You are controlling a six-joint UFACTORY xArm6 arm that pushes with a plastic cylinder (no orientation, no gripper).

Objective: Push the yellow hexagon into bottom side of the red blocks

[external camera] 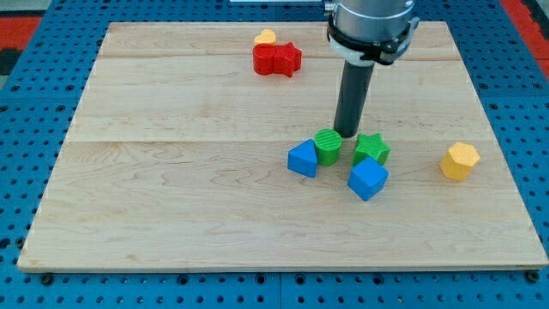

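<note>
The yellow hexagon block [460,160] sits near the wooden board's [171,215] right edge, well apart from the red blocks [276,59] by the top edge. The pushing is not begun. The tip [347,135], apparently touching the green cylinder [327,146], has no pincer.

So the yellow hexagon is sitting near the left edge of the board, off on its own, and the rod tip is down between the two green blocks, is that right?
Not quite. The yellow hexagon sits on its own near the view's right edge of the board, not the left. The camera view shows this. The rest holds: my tip is down between the green cylinder and the green star.
</note>
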